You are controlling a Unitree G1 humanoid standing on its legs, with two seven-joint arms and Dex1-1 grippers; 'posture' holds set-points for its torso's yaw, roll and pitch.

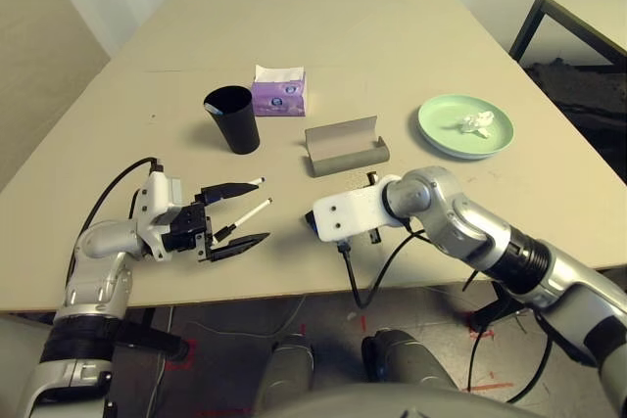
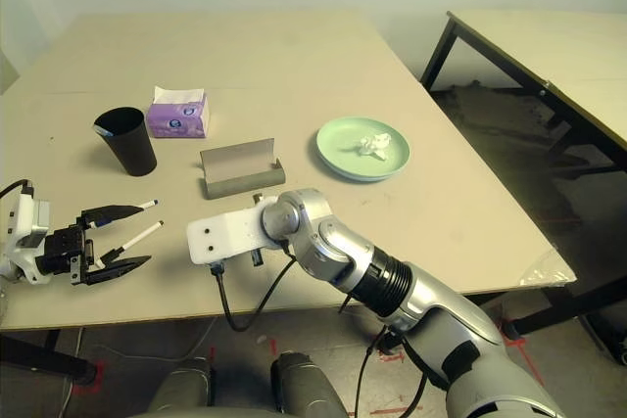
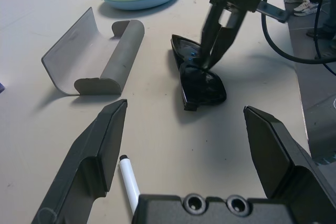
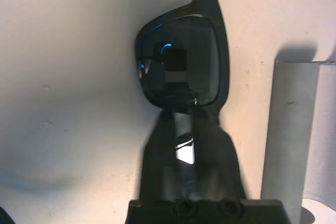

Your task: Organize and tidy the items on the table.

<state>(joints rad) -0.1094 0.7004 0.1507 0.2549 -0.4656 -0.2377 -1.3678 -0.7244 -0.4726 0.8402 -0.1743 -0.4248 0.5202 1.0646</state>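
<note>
My left gripper (image 1: 253, 212) stands open low over the table's (image 1: 392, 36) front left. One white marker (image 1: 250, 212) lies between its fingers, and a second marker (image 1: 257, 181) pokes out by the farther finger. To its right lie the black sunglasses (image 3: 199, 80), flat on the table, with my right gripper (image 3: 207, 65) coming down from above and shut on their frame (image 4: 181, 66). The grey glasses case (image 1: 345, 146) lies open just behind them. A black cup (image 1: 233, 119) stands upright behind the left gripper. The light-green plate (image 1: 441, 134) at the right holds the crumpled white tissue (image 1: 478, 123).
A purple tissue pack (image 1: 279, 92) stands behind the cup and the case. A second table (image 2: 549, 56) with dark legs stands off to the right. A black cable (image 1: 377, 271) hangs from my right wrist over the table's front edge.
</note>
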